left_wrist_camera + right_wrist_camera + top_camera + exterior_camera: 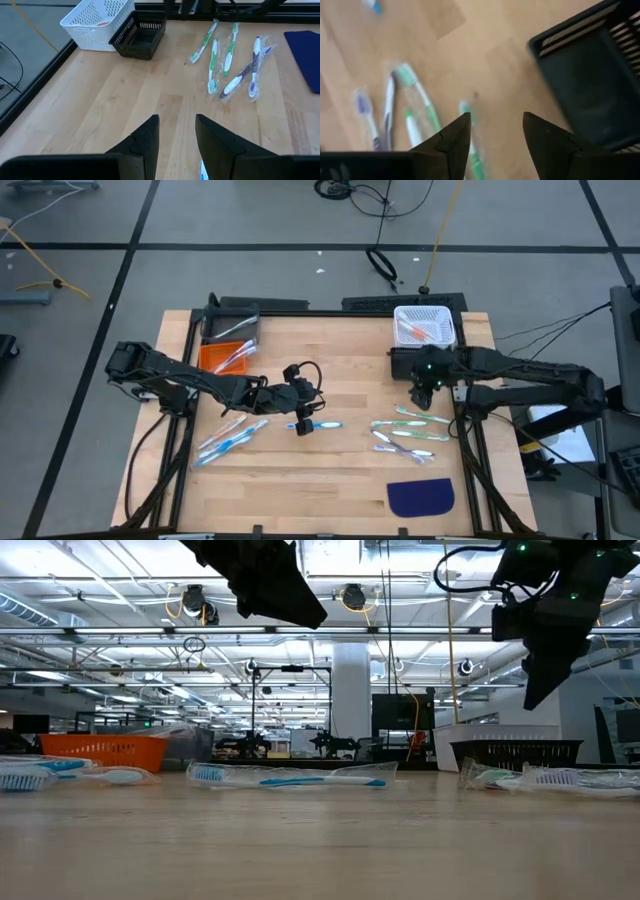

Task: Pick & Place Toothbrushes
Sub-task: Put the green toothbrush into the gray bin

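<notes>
Currently I am between picks, with neither claw carrying anything. My left claw (303, 420) hovers over the middle of the desk (330, 480), fingers parted with a gap of moderate width and nothing in it, directly above a blue-handled toothbrush (318, 425) lying alone. My right claw (421, 397) hangs just in front of the black bin (408, 363), fingers partly open and empty, above the green and purple toothbrushes (405, 432) scattered near the right edge.

More blue toothbrushes (228, 438) lie in a loose bundle on the left part of the desk. The orange bin (222, 357) at the back left already holds a few, and the white basket (425, 326) at the back right holds pink or orange ones.

Judgement: sorting is partly done. Next move for the left arm calls for a straight descent, fingers straddling the thin handle crosswise, then closing. The wrapper looks slippery, so a centred grip matters.
</notes>
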`<action>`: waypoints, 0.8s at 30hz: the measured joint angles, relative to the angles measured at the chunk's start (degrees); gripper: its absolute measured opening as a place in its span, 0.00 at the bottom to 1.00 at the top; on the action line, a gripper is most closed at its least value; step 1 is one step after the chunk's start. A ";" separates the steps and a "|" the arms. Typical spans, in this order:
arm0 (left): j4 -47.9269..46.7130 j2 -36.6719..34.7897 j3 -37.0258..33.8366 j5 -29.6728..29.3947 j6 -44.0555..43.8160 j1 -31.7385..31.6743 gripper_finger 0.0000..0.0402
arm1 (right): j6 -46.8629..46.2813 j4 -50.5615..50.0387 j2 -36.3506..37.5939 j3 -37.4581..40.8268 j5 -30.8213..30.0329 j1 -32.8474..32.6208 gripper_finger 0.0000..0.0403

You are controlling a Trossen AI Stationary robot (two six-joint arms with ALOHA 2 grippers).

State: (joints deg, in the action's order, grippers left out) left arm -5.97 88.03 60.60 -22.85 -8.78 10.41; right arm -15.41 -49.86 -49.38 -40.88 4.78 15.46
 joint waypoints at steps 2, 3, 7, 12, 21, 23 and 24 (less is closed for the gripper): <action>0.02 0.01 0.00 0.00 0.00 0.00 0.32 | -1.90 -0.70 -0.60 0.00 -0.09 -2.93 0.42; 0.02 0.02 0.00 0.00 0.00 0.00 0.32 | -2.96 -0.80 -0.97 0.00 -0.11 -4.29 0.42; 0.02 0.02 0.00 0.00 -0.04 0.00 0.32 | -6.63 -0.20 -3.40 1.35 -0.31 -9.22 0.42; 0.02 0.02 0.00 0.00 -0.04 0.00 0.32 | -9.37 0.79 -6.96 4.28 -0.45 -12.53 0.42; -0.08 0.02 0.00 0.09 -0.43 0.00 0.32 | -10.95 3.06 -11.48 7.50 -3.26 -15.30 0.42; -0.40 0.02 0.00 0.99 -0.43 0.00 0.32 | -10.94 4.69 -12.29 8.26 -3.28 -15.70 0.42; -0.39 0.02 0.00 1.59 -0.44 0.00 0.32 | -10.94 5.42 -12.73 8.62 -3.35 -15.89 0.42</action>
State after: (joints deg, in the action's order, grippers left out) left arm -6.36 88.05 60.60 -21.26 -9.21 10.41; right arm -26.35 -44.44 -62.11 -32.26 1.42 -0.43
